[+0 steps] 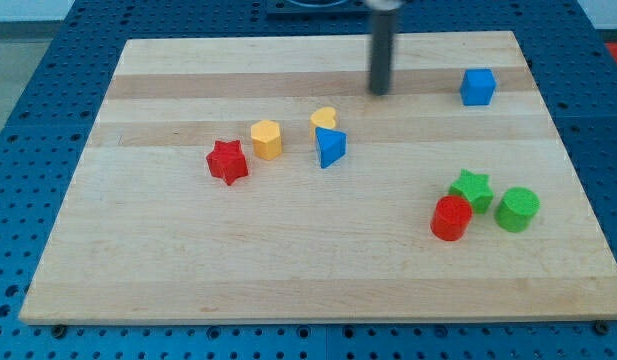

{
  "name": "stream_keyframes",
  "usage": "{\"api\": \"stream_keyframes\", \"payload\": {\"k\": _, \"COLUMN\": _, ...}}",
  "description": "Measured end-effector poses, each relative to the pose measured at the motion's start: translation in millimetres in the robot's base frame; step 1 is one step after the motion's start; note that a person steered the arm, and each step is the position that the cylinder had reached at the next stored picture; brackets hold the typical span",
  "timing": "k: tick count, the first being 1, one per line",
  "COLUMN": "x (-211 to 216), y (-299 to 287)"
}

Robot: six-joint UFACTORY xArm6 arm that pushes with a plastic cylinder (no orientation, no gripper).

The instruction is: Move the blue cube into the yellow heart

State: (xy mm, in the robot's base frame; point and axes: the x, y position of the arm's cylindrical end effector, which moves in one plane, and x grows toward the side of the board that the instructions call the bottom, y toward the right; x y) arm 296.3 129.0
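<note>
Tool, a bare rod holding nothing, tip (379, 92) at upper centre of the table (288, 260), between blue cube (478, 87) at upper right and yellow heart (325, 119) lower left, on the cube's wrong side.

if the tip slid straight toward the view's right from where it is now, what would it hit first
Most likely the blue cube. My tip sits at the view's top, left of that cube at nearly the same height on the board, with bare wood between them. Depth is hard to judge, so it could just graze the cube's near edge.
</note>
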Motion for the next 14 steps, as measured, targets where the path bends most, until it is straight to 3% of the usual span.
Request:
{"api": "stream_keyframes", "payload": {"k": 1, "x": -2, "y": 123}}
{"api": "stream_keyframes", "payload": {"k": 2, "x": 27, "y": 121}}
{"api": "stream_keyframes", "payload": {"k": 4, "x": -42, "y": 154}}
{"api": "stream_keyframes", "payload": {"k": 5, "x": -42, "y": 217}}
{"api": "stream_keyframes", "payload": {"k": 6, "x": -12, "y": 209}}
{"api": "stream_keyframes", "payload": {"k": 7, "x": 23, "y": 143}}
{"api": "stream_keyframes", "payload": {"k": 8, "x": 27, "y": 76}}
{"api": "stream_keyframes", "payload": {"k": 9, "x": 10, "y": 149}}
{"api": "stream_keyframes", "payload": {"k": 10, "x": -14, "y": 179}}
{"api": "stream_keyframes", "payload": {"k": 11, "x": 28, "y": 211}}
{"api": "stream_keyframes", "payload": {"k": 13, "x": 88, "y": 107}}
{"api": "stream_keyframes", "payload": {"k": 14, "x": 74, "y": 7}}
